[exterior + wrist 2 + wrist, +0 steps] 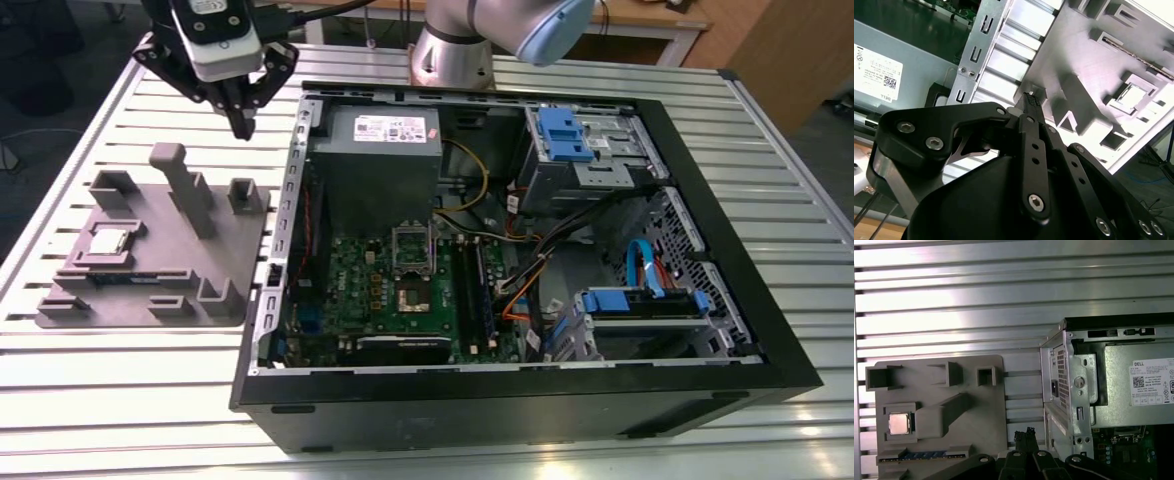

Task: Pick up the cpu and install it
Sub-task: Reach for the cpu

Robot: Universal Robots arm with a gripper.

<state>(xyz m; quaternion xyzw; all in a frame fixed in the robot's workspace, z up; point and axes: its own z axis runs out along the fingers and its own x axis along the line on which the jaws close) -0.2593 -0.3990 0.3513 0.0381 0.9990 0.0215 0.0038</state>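
Right, the cpu (110, 241) lies flat in a square pocket of the gray holder (160, 300), shiny top up. Nothing is touching it. The first wrist view shows the same cpu (899, 424) seated level in that pocket.

Just beside the pocket, a memory stick (127, 277) lies on edge in a long slot of the holder. Upright posts and blocks stand on the rest of the holder. The holder rests on the slatted metal desk (107, 400), on the exterior view's left of the open PC case (534, 400).

The gripper (244, 128) hangs tip-down over the desk by the holder's far end, close to the case wall and well apart from the cpu. In the second wrist view you can see the fingers (1030, 106) pressed together with nothing between them.

Inside the case the green motherboard (354, 270) lies flat with a square socket (411, 290) near its middle. The gray power supply (380, 130) sits at the end of the case nearest the arm's base (451, 60). Blue drive brackets (561, 135) are on the exterior view's right.
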